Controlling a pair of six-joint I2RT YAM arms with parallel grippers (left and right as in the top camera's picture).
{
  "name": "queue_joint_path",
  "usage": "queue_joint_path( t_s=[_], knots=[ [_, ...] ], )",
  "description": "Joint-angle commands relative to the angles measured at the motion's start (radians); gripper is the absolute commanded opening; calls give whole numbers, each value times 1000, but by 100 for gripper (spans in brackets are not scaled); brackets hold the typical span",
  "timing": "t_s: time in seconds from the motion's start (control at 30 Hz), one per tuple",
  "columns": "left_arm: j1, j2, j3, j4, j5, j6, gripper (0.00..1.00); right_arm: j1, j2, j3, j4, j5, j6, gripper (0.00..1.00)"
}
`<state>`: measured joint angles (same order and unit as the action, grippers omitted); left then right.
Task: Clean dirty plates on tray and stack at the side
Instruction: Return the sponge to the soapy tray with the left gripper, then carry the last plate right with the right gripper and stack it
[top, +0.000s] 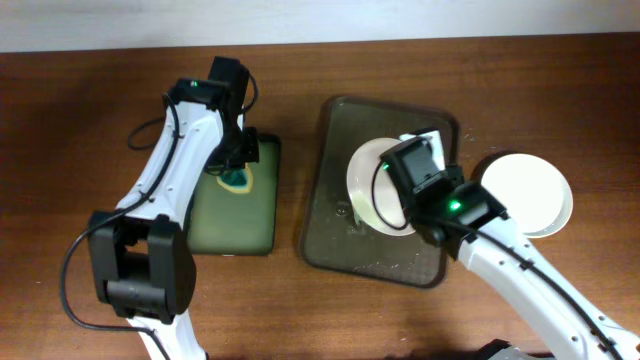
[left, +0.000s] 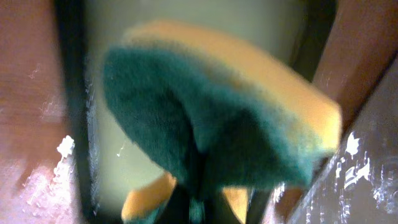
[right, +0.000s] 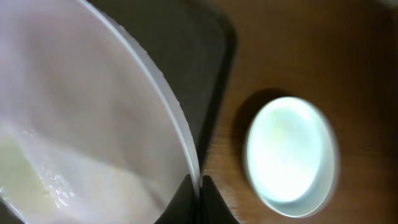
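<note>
My right gripper (top: 418, 190) is shut on the rim of a white plate (top: 370, 185), holding it tilted over the dark brown tray (top: 330, 225). In the right wrist view the plate (right: 81, 124) fills the left side, with the jaws (right: 199, 186) pinching its edge. A clean white plate (top: 528, 192) lies on the table to the right, also seen in the right wrist view (right: 289, 155). My left gripper (top: 238, 170) is shut on a yellow and green sponge (left: 217, 118) above the green tray (top: 235, 225).
The green tray (left: 124, 155) with a pale inside lies at the left of the wooden table (top: 80, 120). A black cable (top: 75, 260) loops beside the left arm's base. The table's far edge (top: 320, 40) meets a white wall.
</note>
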<state>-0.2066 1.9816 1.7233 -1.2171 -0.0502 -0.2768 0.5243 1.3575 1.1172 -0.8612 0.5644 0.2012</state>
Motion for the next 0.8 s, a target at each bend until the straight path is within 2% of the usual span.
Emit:
queue_joint_path(
  t_s=[0.0,0.07,0.1,0.17,0.27,0.33,0.4,0.43,0.47,0.5,0.77],
  knots=[
    [23,-22,-184,166,35,-9,0,121,-24,30,-23,227,-2,4],
    [23,-22,-221,191,28,-10,1,167,-28,30,-42,262,9,4],
    [23,-26,-219,191,29,-10,8,182,-36,31,-54,310,35,4],
    [25,-81,-192,169,37,-10,33,240,-95,55,-85,423,47,4],
    [24,-229,-183,153,57,-10,54,315,-220,69,-97,497,31,4],
    [24,-321,-183,141,74,-10,56,344,-247,69,-106,509,-32,4],
    [24,-438,-183,140,100,-10,57,379,-236,69,-145,550,-34,4],
    [24,-479,-183,143,98,-10,62,391,-221,69,-157,550,-34,4],
    [24,-513,-183,143,90,-10,75,399,-205,69,-169,551,-37,4],
    [24,-543,-183,142,67,-9,100,409,-183,69,-183,551,-37,4],
    [24,-555,-183,137,43,-10,100,414,-92,69,-191,551,-36,4]
  ],
)
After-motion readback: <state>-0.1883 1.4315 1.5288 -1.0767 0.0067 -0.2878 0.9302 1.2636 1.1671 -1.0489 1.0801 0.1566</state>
